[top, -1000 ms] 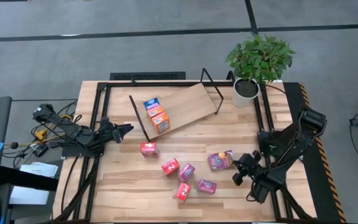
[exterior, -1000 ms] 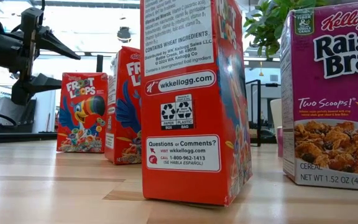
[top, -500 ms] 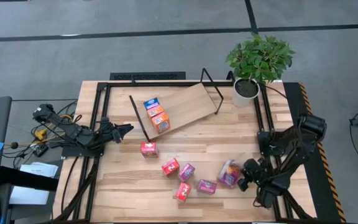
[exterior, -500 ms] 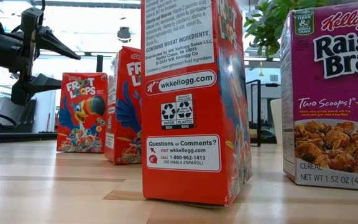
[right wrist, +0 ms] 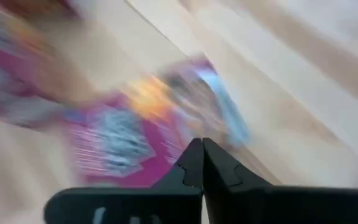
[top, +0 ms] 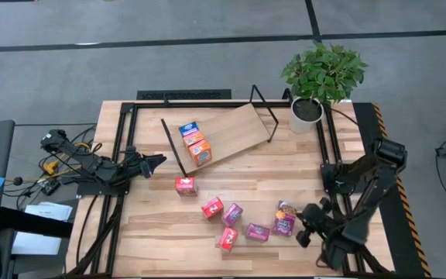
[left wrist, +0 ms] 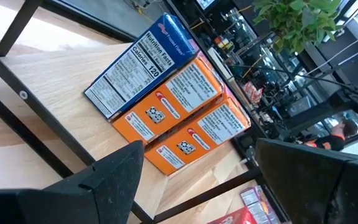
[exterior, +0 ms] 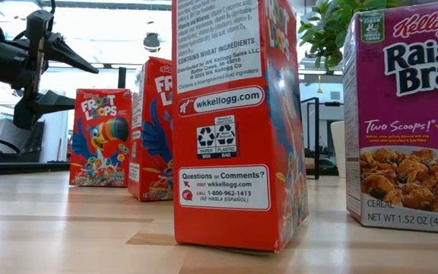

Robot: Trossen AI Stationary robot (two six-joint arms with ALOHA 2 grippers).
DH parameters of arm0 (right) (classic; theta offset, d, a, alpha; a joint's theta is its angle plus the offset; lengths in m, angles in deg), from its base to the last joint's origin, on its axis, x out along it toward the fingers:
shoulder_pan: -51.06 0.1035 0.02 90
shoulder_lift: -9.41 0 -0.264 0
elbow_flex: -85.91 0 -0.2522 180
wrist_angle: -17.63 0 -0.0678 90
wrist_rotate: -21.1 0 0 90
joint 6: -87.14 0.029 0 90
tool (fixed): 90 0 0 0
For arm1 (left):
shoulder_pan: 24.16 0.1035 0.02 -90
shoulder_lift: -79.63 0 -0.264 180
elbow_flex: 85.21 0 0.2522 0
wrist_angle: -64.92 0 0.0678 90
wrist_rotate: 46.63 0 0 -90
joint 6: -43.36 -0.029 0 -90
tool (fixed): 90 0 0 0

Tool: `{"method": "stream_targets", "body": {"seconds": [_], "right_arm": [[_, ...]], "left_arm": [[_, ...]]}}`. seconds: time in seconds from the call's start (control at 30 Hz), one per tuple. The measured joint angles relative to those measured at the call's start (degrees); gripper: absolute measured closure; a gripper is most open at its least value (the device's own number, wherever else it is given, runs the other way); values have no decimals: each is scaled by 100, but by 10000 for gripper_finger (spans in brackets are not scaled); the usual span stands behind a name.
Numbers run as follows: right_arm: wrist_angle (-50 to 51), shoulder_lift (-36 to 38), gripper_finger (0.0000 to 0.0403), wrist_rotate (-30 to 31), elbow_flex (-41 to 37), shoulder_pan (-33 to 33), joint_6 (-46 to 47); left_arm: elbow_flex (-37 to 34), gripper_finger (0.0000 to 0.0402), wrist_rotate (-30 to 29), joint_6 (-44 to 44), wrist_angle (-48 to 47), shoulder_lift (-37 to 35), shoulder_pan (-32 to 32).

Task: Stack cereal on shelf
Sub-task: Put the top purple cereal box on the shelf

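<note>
The shelf (top: 235, 130), a tilted plywood board on black rods, carries a blue cereal box (left wrist: 140, 62) and two orange ones (left wrist: 180, 99) standing side by side. Three red boxes (top: 212, 208) and three magenta ones (top: 257, 232) are scattered on the table in front of it. My right gripper (top: 303, 225) is shut at the near right, beside a magenta box (top: 284, 219); nothing shows between its fingertips (right wrist: 202, 147). At the table's left, my left gripper (top: 152, 163) waits open and level, pointing at the shelf. My right gripper's shut fingertips stand close to the right side of the magenta box (right wrist: 166, 118), slanting down at it. The wrist view is blurred, so I cannot tell whether they touch it.
A potted plant (top: 320, 77) stands at the far right corner, beside the shelf's right rod frame (top: 265, 112). In the low view a red box (exterior: 238, 122) and a Raisin Bran box (exterior: 405, 114) stand upright close to the camera. Bare tabletop lies at the near left (top: 153, 232).
My right gripper has gone toward the table's near edge and risen. The magenta box beside it has slid toward the near edge and turned about, ending close to the other magenta box.
</note>
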Motion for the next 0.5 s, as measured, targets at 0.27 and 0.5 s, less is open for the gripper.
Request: {"method": "stream_targets", "body": {"seconds": [0.27, 0.5], "right_arm": [[-456, -551, 381, 172, 158, 202, 259], [-736, -1110, 390, -121, 156, 209, 637]], "left_arm": [[0, 101, -265, -103, -39, 0, 1], [0, 101, -273, -79, -42, 0, 0]]}}
